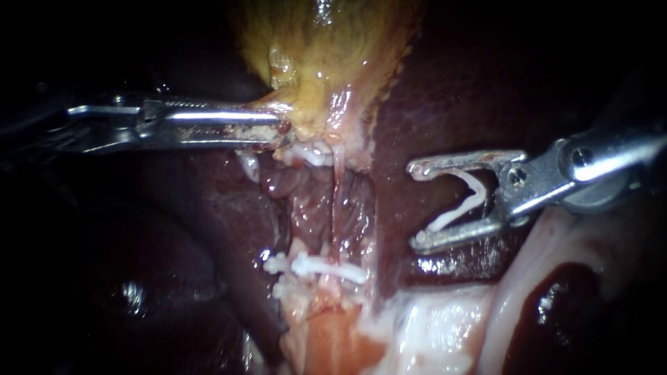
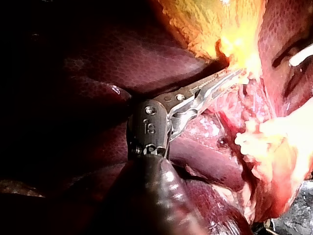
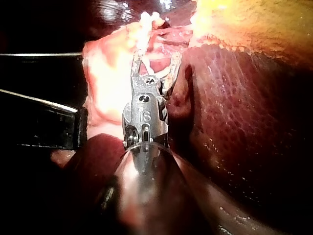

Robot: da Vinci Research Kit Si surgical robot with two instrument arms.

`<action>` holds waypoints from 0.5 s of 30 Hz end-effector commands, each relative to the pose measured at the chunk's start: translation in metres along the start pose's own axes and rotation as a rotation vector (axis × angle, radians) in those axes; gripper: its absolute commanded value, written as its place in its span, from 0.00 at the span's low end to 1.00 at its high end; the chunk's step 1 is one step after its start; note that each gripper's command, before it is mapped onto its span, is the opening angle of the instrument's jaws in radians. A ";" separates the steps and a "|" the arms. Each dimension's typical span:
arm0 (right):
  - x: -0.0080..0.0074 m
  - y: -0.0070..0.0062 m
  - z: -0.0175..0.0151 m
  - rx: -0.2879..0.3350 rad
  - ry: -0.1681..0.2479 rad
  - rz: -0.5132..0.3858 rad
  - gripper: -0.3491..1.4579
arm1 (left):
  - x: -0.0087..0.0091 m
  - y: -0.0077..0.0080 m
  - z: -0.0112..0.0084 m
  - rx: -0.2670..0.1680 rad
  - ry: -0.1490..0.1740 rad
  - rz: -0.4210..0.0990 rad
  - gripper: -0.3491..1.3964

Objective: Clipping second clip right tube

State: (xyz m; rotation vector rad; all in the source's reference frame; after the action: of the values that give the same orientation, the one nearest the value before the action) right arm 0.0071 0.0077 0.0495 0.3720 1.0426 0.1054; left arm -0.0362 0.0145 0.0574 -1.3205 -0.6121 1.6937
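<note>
- The left instrument (image 1: pixel 278 128) comes in from 9 o'clock, and its shaft lies almost level across the endoscope view.
- Its tool ends a little to 11 o'clock of the centre. The two jaws are pressed together on the lower edge of the gallbladder (image 1: pixel 326 55), which hangs yellow at 12 o'clock.
- In the left wrist view the left instrument's tool bends toward 2 o'clock, and the gallbladder (image 2: pixel 205 24) edge is caught at the very tip of its tool.
- The right instrument (image 1: pixel 417 205) comes in from 3 o'clock. Its shaft slopes slightly down to the wrist and its tool points toward 9 o'clock.
- Its jaws stand wide apart, one toward 12 o'clock and one toward 6 o'clock. The loaded clip (image 1: pixel 465 205), white and bent open, lies between them and touches both.
- This tool hovers over the dark liver (image 1: pixel 445 97), apart from the tubes.
- The right tube (image 1: pixel 338 208) is a thin pink strand at the centre that runs from 12 to 6 o'clock.
- The placed clips (image 1: pixel 316 267) cross the tubes at its 6 o'clock end, and an upper clip (image 1: pixel 309 154) sits just under the tip of the left tool.
- In the right wrist view the right instrument (image 3: pixel 154 66) points ahead with its jaws spread, the liver (image 3: pixel 244 122) beside it.
</note>
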 end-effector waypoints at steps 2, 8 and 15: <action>0.0000 0.0000 0.0000 0.000 0.000 0.000 0.47 | 0.0006 0.0002 -0.0010 -0.001 -0.001 -0.003 0.00; 0.0000 0.0000 0.0000 0.000 0.000 0.000 0.47 | 0.0049 0.0016 -0.0061 0.012 0.054 -0.020 0.00; 0.0000 0.0001 0.0000 -0.001 0.000 0.001 0.47 | 0.0075 0.0023 -0.0105 0.027 0.117 -0.014 0.00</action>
State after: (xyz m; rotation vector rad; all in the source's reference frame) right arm 0.0071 0.0078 0.0496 0.3715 1.0423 0.1062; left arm -0.0274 0.0184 0.0485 -1.3769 -0.5255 1.5968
